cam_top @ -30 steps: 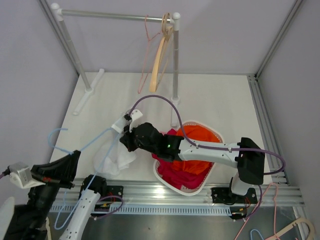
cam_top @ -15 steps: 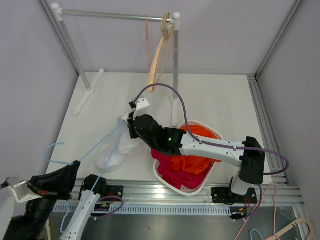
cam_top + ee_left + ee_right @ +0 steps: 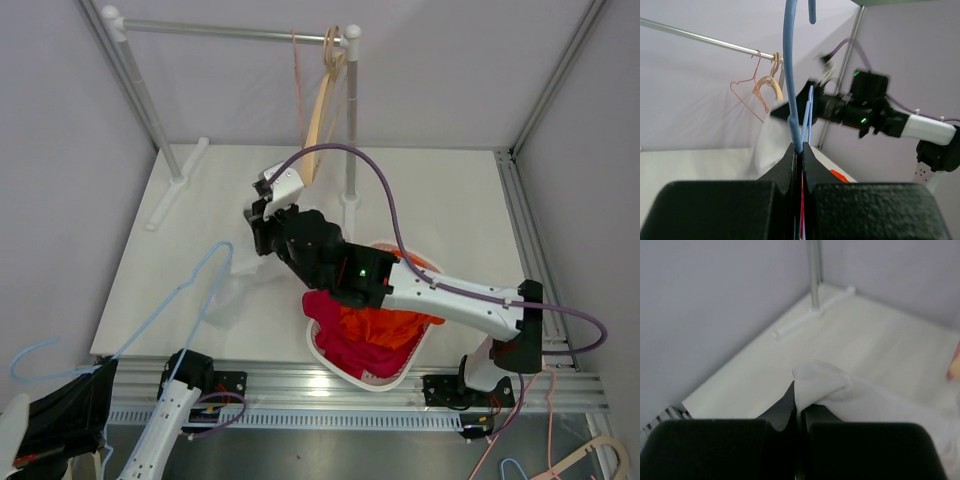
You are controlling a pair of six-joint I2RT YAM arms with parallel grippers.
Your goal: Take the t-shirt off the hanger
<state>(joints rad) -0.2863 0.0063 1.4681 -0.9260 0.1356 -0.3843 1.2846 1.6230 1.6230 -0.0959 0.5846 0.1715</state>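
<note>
The white t-shirt (image 3: 234,288) hangs stretched and blurred between the two arms. My right gripper (image 3: 260,218) is shut on a fold of it, held above the table's left middle; the pinched cloth (image 3: 821,381) shows right at the right gripper (image 3: 799,401). The light blue hanger (image 3: 190,290) runs slanting from the shirt down to the near left corner. My left gripper (image 3: 92,385) is shut on its wire there. In the left wrist view the left gripper (image 3: 799,151) clamps the blue wire (image 3: 791,85), with the shirt (image 3: 766,146) beyond it.
A white basket (image 3: 330,362) with red and orange clothes stands at the near middle, under the right arm. A metal rack (image 3: 230,33) at the back holds a wooden hanger (image 3: 321,100) and a pink wire hanger (image 3: 296,62). More hangers lie at the near right.
My left gripper has pulled the blue hanger toward the near left. My right gripper has carried the shirt fold away toward the back. The shirt has stretched out between them.
</note>
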